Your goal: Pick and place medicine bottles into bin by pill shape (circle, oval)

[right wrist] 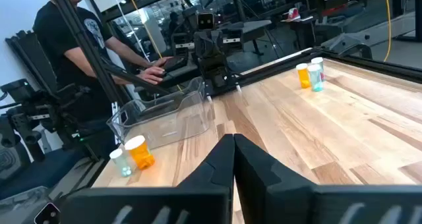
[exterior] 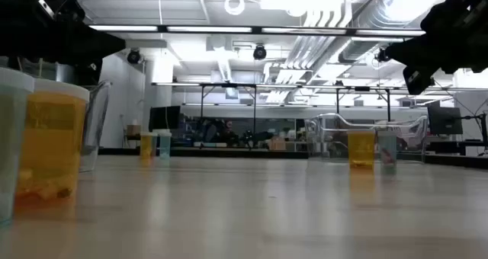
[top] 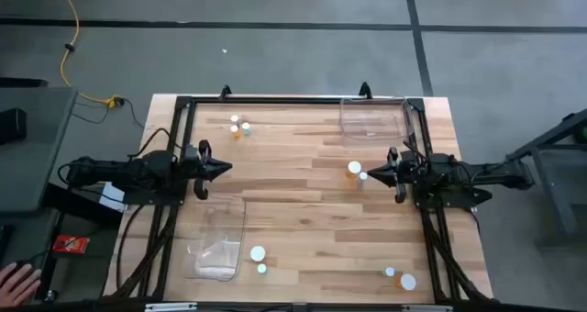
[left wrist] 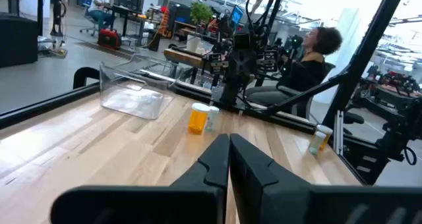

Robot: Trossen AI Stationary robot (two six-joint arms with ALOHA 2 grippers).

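Note:
Small white-capped medicine bottles stand upright on the wooden table in three pairs and a group of three. One orange and one clear bottle [top: 238, 128] stand at the far left with a third bottle behind them, and a pair [top: 358, 172] stands just off my right gripper's tips. A second pair [top: 260, 260] stands at the near middle, and a third at the near right. My left gripper [top: 223, 168] is shut and empty at the table's left side, above the table. My right gripper [top: 371, 175] is shut and empty at the right side. The left wrist view shows the right-side pair [left wrist: 202, 117] ahead of the shut fingers [left wrist: 229, 145]. The right wrist view shows the far-left group of three and the near-middle pair [right wrist: 134, 155].
A clear plastic bin [top: 371, 119] stands at the far right, and a second clear bin [top: 218, 240] at the near left. A black frame [top: 293, 99] runs along the table's far edge and sides. A person's hand [top: 16, 280] shows off the table's near left.

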